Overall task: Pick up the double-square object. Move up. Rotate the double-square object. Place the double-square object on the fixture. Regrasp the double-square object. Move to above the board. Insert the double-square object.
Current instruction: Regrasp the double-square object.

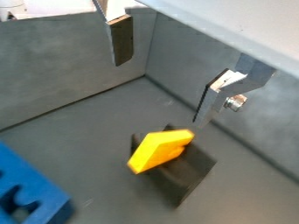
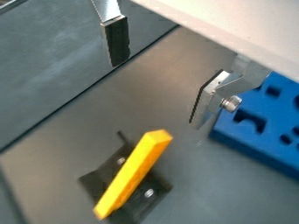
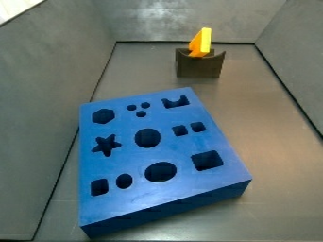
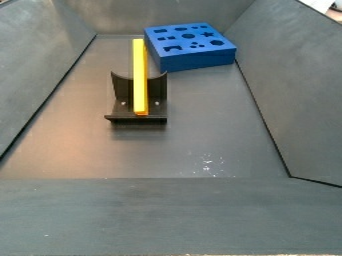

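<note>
On the fixture [image 4: 136, 100], a small dark bracket with a flat base plate, the double-square object [image 4: 138, 74] stands on end, leaning against the upright part. It is a smooth yellow-orange bar, long and flat-sided; in a side view [image 3: 201, 41] only its upper end shows above the fixture's [image 3: 199, 62] notched top. Above the fixture, the gripper [image 1: 163, 79] hangs with its jaws spread wide and nothing between them; its fingers [image 2: 114, 35] are flat silver plates faced with dark pads. In both wrist views the bar [image 1: 160, 150] [image 2: 132, 172] lies below the gap between the fingers, touching neither. Well apart from the fixture sits the board [image 3: 158, 156], a thick matte blue block with a star, circles, squares and an oval cut into its top. The floor [image 4: 201, 140] around the fixture is dull dark grey.
</note>
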